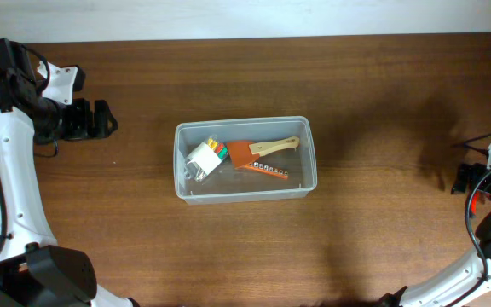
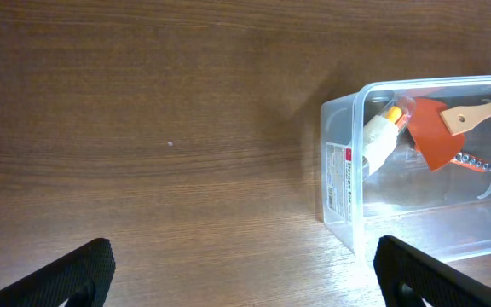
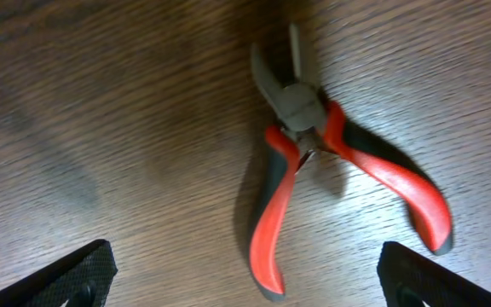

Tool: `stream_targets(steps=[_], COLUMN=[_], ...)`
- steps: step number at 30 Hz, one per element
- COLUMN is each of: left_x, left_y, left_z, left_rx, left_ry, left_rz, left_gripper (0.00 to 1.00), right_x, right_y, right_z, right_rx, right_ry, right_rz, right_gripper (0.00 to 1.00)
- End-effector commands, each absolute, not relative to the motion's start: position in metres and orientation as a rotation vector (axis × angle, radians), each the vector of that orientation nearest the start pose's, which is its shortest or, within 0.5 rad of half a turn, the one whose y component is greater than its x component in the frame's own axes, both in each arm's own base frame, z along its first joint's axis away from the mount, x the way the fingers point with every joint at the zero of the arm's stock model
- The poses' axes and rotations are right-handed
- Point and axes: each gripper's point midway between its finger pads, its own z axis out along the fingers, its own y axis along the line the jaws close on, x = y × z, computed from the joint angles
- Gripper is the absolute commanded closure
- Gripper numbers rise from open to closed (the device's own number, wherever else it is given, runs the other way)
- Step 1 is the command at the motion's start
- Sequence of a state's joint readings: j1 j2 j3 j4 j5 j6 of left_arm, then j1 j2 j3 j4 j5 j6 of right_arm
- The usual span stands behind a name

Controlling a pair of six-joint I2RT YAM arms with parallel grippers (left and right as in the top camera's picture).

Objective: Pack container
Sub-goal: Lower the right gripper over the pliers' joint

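In the right wrist view, the right gripper (image 3: 245,277) is released: its two black fingers sit at the bottom corners, spread wide, with nothing between them. Just past them a pair of pliers (image 3: 301,107) lies flat on the wooden table (image 3: 101,128). Its red and black handles are splayed toward the camera and its grey jaws point away, slightly parted. The fingers do not touch the pliers.

In the left wrist view, the left gripper (image 2: 245,277) is likewise released and empty, with its fingers far apart at the lower edge. Bare wood lies ahead of it. Farther off to the right stands the container (image 2: 339,183), its labelled short wall facing the camera.

From overhead, the container (image 1: 177,166) rests upright near the middle of the table, long side running left to right, well apart from both arms. Inside it are a white bundle (image 1: 201,160) with coloured tips at the left, an orange scraper (image 1: 244,153) with a pale wooden handle pointing right, and a thin orange strip (image 1: 271,170) set with small metal pieces just beside the scraper
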State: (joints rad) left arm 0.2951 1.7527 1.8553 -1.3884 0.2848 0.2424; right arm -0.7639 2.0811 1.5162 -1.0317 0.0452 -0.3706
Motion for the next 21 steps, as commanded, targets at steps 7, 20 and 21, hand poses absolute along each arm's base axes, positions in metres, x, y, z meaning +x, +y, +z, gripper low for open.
stream_targets(steps=[7, 20, 21], left_x=[0.374, 0.374, 0.374], left_y=[0.063, 0.063, 0.063], left_z=[0.234, 0.234, 0.234], left_rx=[-0.029, -0.029, -0.029], left_ry=[2.76, 2.76, 2.76], left_rz=[-0.292, -0.292, -0.292], left_gripper=[0.01, 0.01, 0.01], right_x=[0.277, 0.294, 0.294], right_y=[-0.273, -0.259, -0.259], right_z=[0.013, 0.001, 0.001], right_rx=[0.623, 0.538, 0.538], right_ry=[3.12, 3.142, 3.142], right_rz=[-0.065, -0.063, -0.063], right_gripper=[0.01, 0.01, 0.01])
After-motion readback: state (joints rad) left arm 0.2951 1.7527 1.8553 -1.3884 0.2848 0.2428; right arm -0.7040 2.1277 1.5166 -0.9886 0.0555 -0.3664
